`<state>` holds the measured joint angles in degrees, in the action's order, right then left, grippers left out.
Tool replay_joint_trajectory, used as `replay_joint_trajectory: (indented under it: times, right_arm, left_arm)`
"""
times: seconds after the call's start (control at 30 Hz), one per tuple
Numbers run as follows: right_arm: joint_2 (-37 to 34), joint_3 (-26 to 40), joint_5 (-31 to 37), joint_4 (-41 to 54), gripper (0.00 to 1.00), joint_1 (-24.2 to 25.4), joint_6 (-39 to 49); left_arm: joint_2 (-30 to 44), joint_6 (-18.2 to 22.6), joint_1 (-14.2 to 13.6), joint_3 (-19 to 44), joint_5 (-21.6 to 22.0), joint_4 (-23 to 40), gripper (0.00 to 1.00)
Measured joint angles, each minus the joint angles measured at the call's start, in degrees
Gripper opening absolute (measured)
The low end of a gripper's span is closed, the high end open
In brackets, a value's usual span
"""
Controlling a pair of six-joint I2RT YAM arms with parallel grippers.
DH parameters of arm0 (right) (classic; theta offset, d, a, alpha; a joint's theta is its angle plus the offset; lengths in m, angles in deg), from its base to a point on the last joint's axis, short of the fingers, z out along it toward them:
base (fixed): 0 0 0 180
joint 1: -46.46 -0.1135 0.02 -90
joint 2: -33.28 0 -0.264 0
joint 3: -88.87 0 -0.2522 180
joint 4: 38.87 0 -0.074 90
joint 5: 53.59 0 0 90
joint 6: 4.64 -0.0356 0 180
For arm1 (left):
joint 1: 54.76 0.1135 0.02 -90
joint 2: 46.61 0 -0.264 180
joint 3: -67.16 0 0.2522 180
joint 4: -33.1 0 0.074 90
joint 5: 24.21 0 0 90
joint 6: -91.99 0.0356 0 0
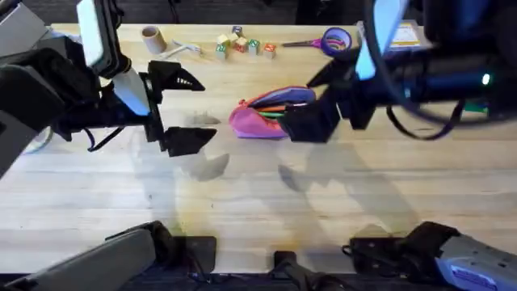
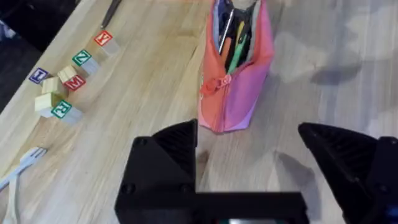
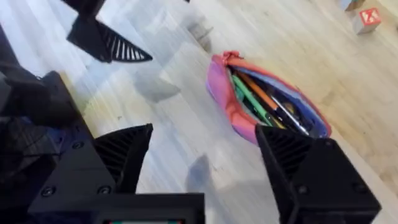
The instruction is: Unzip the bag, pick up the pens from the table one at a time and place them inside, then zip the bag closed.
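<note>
- Now: the oblong pink fabric pouch [image 1: 262, 115] lay on its side near the middle of the light wooden butcher-block table [image 1: 258, 210], its zipper open along the top edge.
- Inside the open mouth, the right wrist view showed a thin orange pen [image 3: 261, 94] and a thin light green pen [image 3: 249, 98] side by side, with other dark sticks beside them. No loose pen was seen on the bare wood around the pouch.
- Left gripper [image 1: 182, 109] hung above the table well to the left of the pouch, black fingers spread wide, nothing between them.
- Right gripper [image 1: 311, 105] sat just beside the pouch's right end, fingers likewise spread and empty; in its own wrist view the pouch lay between and beyond the two fingers.
- Judgement: unzipping and loading appeared done; the step in hand was the closing of the zipper.
- The zipper pull [image 2: 219, 83] seemed to rest at the pouch end nearer the left gripper.
- Next move would likely call for one gripper to pin the fabric at one end while the other pinched the small pull and drew it along the top edge.
- Risk noted: pen tips near the mouth could foul the zipper; the soft pouch could slide if not held.
- Bystanders: wooden letter blocks [image 1: 242, 44] and purple-handled scissors [image 1: 331, 40] at the far edge, well apart.
</note>
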<state>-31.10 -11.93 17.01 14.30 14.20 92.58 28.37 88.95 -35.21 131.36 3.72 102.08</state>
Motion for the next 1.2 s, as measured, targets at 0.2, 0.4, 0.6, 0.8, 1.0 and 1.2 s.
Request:
replay_joint_trajectory:
  times: [0.2,0.4,0.6,0.8,1.0,1.2]
  right_arm:
    - [-7.9,11.8,0.0,6.9,0.997,-2.4,0.0]
    - [-16.3,21.3,0.0,11.1,0.997,-5.9,-0.4]
    - [-22.1,25.8,-0.1,11.4,0.997,-7.1,-3.2]
    - [-24.2,25.8,-0.4,11.8,0.998,-7.1,-4.7]
    - [-24.2,25.8,-0.4,11.5,0.998,-7.1,-5.2]
    - [-25.7,25.8,-0.4,10.1,0.998,-7.1,-5.4]
  left_arm:
    - [0.0,-1.2,0.0,0.0,1.5,0.1,0.993]
    - [0.0,-1.9,0.0,0.0,3.5,0.3,0.993]
    - [0.0,-2.1,0.0,0.0,5.2,0.3,0.993]
    - [0.0,-2.1,0.0,0.0,5.8,0.3,0.993]
    - [0.0,-2.1,0.0,0.0,6.0,0.3,0.993]
    - [0.0,-2.1,0.0,0.0,6.0,0.3,0.993]
